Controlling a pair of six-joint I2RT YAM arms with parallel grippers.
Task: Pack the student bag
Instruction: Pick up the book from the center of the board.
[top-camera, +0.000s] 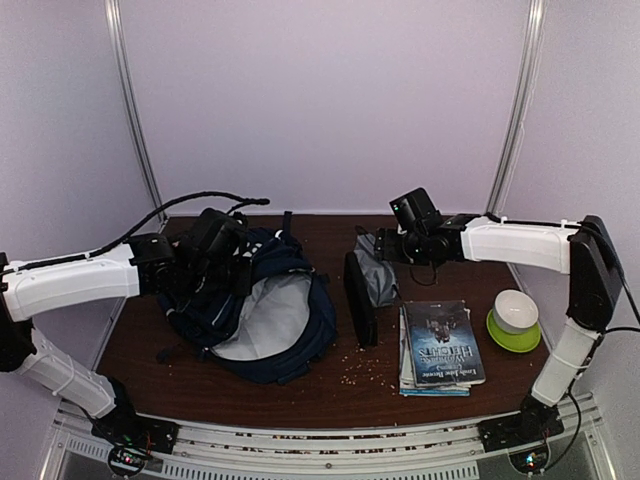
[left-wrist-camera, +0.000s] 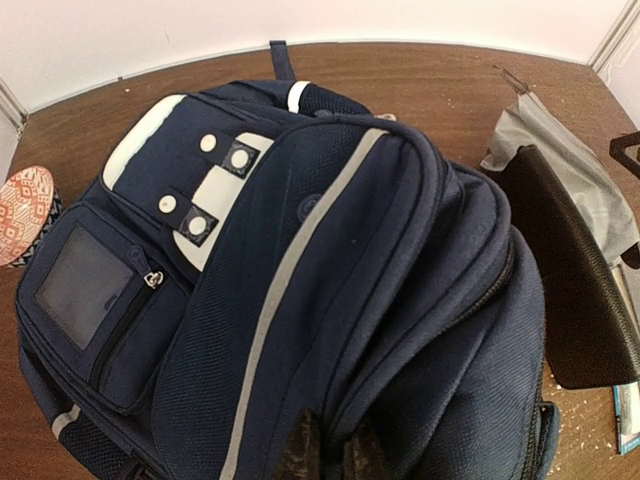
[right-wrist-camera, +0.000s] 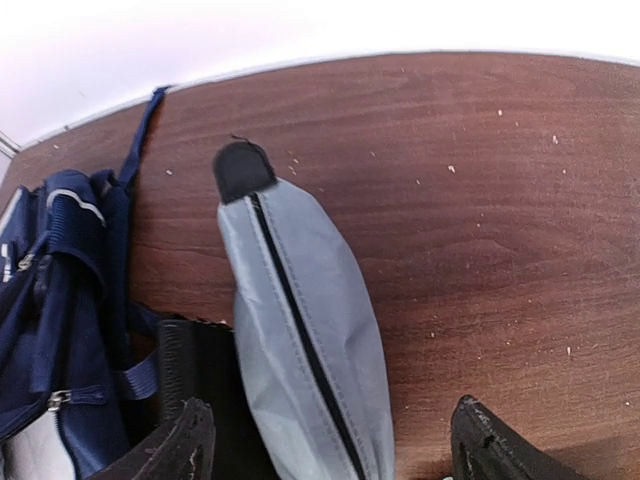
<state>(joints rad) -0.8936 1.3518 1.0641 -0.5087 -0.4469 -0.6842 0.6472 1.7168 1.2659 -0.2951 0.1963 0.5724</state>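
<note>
the bag (left-wrist-camera: 300, 260) lies on the left half of the desk (top-camera: 330, 385), right under the left hand (left-wrist-camera: 332, 450), whose fingers are pinched closed on a ridge of its navy fabric. the bag's main compartment gapes open, showing only pale grey lining. the right hand (right-wrist-camera: 335, 445) hangs with fingers spread wide, one to either side of a grey pouch (right-wrist-camera: 300, 330) just right of the bag. a black case (top-camera: 360, 300) stands on edge beside the pouch. further right, books (top-camera: 440, 345) lie stacked, and a white bowl (top-camera: 515, 308) sits in a green dish (top-camera: 512, 337).
</note>
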